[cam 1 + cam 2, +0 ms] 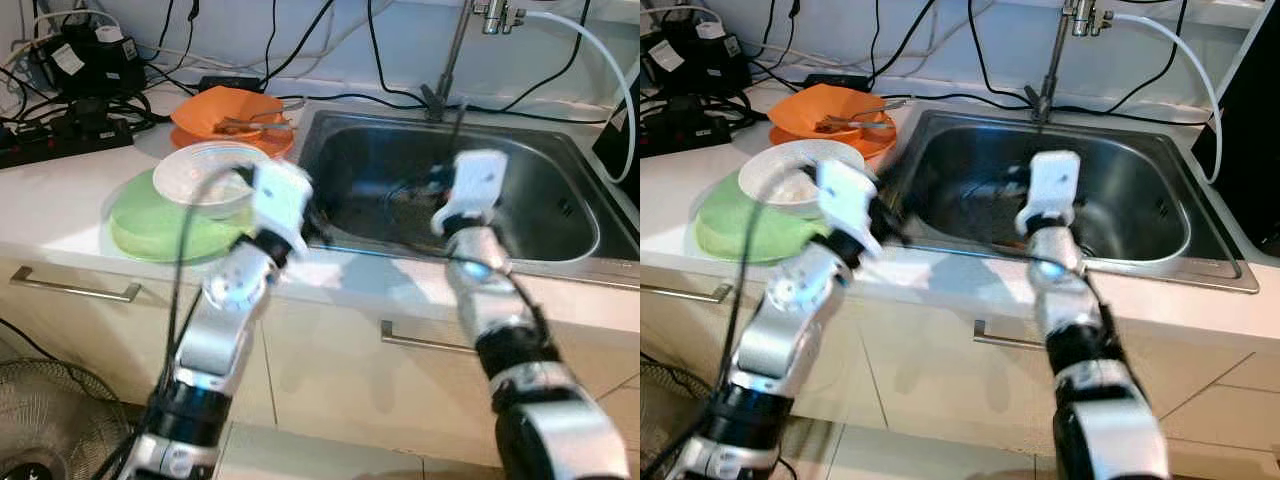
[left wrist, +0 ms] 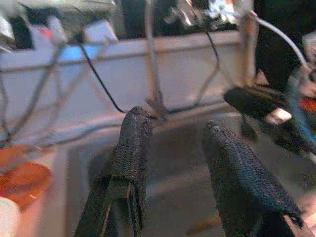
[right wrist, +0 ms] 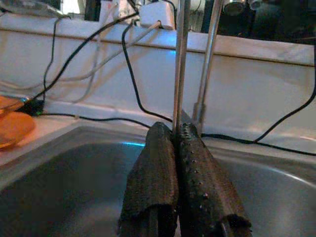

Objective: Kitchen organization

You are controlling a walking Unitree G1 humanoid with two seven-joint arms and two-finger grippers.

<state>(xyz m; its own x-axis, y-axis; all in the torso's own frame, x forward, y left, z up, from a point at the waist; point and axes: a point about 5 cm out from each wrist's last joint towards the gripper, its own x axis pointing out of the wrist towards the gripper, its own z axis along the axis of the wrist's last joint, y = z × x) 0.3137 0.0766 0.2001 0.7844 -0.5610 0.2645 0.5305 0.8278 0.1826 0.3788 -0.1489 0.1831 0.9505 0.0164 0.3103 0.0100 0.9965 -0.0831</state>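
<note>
Right wrist view shows our right gripper [image 3: 178, 143] closed on a thin metal utensil [image 3: 180, 64] over the sink [image 1: 560, 215]. Our left gripper [image 2: 182, 168] is open, empty. Next we judge to put the utensil down.

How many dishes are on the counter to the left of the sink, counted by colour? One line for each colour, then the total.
Orange dishes: 2, the orange bowl with utensils lying in it and the orange plate under it.
Green dishes: 1, the green plate.
White dishes: 1, the white bowl resting on the green plate.
Total: 4
</note>
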